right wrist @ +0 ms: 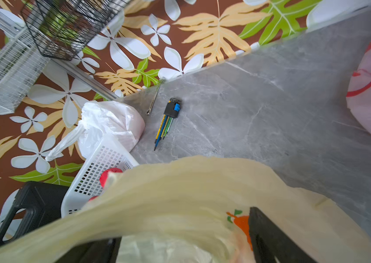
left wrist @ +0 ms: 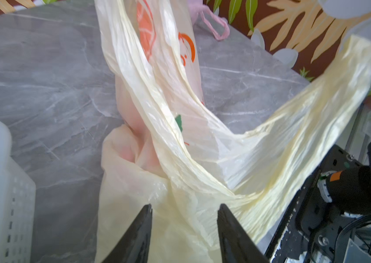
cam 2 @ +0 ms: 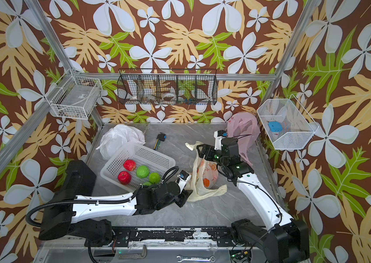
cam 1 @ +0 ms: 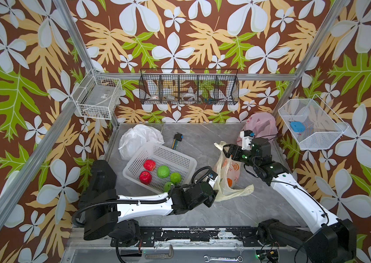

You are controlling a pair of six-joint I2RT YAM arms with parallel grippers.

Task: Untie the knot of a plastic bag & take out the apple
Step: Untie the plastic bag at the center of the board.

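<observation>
Since the cream orange-printed plastic bag (cam 1: 231,169) runs toward the counter's (cam 1: 202,134) back edge, half-spread left claw (left wrist: 184,207) (grip unclear) to wide-open right claw (cam 1: 227,153), both reach it.

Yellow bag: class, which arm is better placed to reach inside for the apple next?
Probably the left. The left gripper straddles the yellow bag well above the table, fingers pointing toward a pinkish shape inside. The right gripper is at the bag's far end, fingers wide, with a handle draped across.
</observation>
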